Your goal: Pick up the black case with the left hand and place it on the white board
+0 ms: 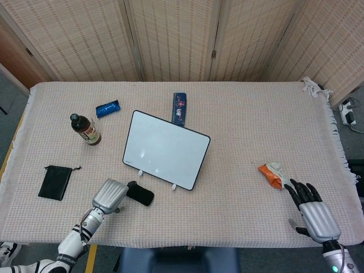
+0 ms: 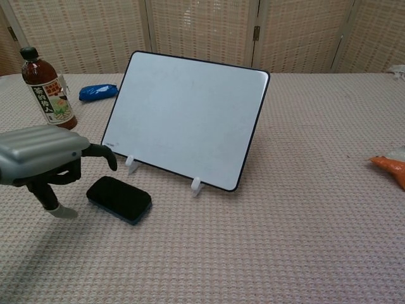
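The left hand hovers just beside the black case, fingers apart, holding nothing.

Both views are bright and evenly lit, with sharp focus. Shadows stay soft and faint. The white board shows mild sheen, no harsh glare.

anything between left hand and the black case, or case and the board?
Nothing visible. The left hand hovers beside the black case, with only bare cloth between. From the case to the propped white board just behind it, the way is open too.
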